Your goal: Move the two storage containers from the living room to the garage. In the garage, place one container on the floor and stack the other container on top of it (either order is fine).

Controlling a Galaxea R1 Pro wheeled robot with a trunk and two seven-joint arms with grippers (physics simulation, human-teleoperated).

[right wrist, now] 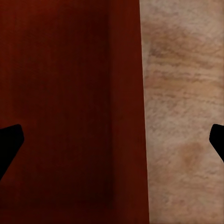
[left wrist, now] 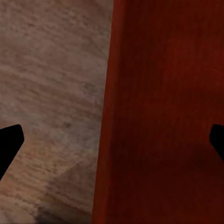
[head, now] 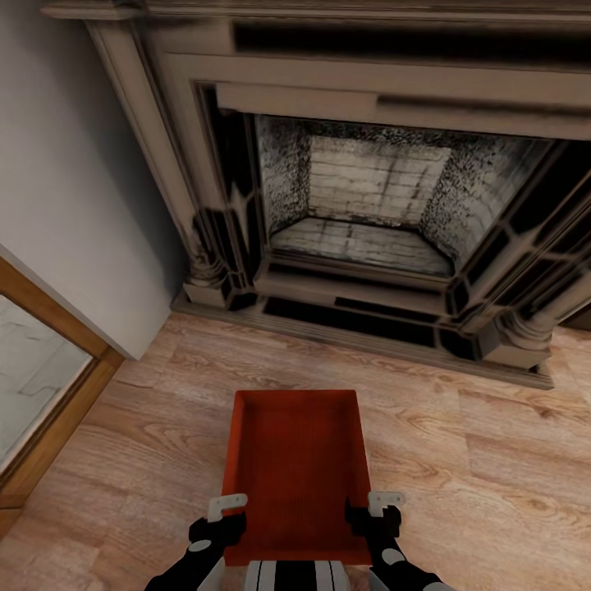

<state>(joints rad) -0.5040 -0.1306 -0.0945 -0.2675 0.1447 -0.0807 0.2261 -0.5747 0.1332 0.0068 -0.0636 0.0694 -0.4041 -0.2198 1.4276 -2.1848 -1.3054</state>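
Note:
One orange-red storage container [head: 295, 468] is in front of me over the light wood-plank floor [head: 476, 460] of the living room, its open top facing up. My left gripper [head: 226, 513] is at the container's near left wall and my right gripper [head: 373, 509] at its near right wall. In the left wrist view the left gripper [left wrist: 112, 144] is open, its dark fingertips [left wrist: 10, 142] far apart astride the container's [left wrist: 158, 112] wall. The right gripper [right wrist: 112, 144] is open in the same way over the container's [right wrist: 70, 112] other wall. I cannot tell whether the container rests on the planks.
A fireplace [head: 369, 205] with an ornate dark surround stands close ahead, its base step [head: 361, 336] just beyond the container. A white wall [head: 66, 164] runs along the left, with a wood-framed panel [head: 49, 394] at its foot. Plank floor extends to the right.

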